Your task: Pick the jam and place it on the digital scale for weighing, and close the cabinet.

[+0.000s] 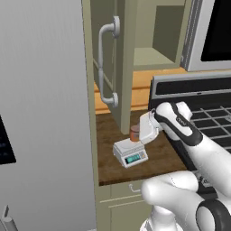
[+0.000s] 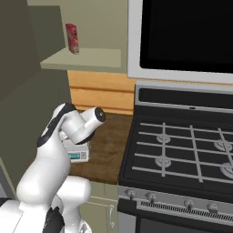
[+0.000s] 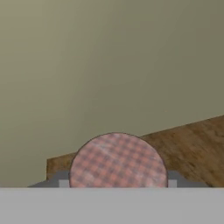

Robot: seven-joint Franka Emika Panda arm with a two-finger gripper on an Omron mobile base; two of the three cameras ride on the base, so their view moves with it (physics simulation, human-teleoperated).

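Observation:
The jam [image 1: 134, 131], a small orange-brown jar with a darker lid, sits between the fingers of my gripper [image 1: 137, 136], right over the back of the digital scale [image 1: 130, 153]. I cannot tell whether the jar touches the plate. In the hand view the jam's checked reddish lid [image 3: 118, 159] sits between my two fingertips [image 3: 64, 182], and my gripper [image 3: 118, 183] is shut on it. The scale's teal display faces the counter's front edge. In the right base view my arm hides most of the digital scale [image 2: 78, 154]. The cabinet door [image 1: 118, 67] stands open, its long bar handle [image 1: 103, 63] facing left.
A black gas stove [image 2: 182, 145] borders the wooden counter [image 1: 158, 155] on the right, with a microwave [image 2: 186, 36] above it. A red box [image 2: 72, 38] stands on the open cabinet's shelf. A tall grey fridge side [image 1: 45, 113] walls the left. A plain olive panel [image 3: 109, 65] rises behind the jar.

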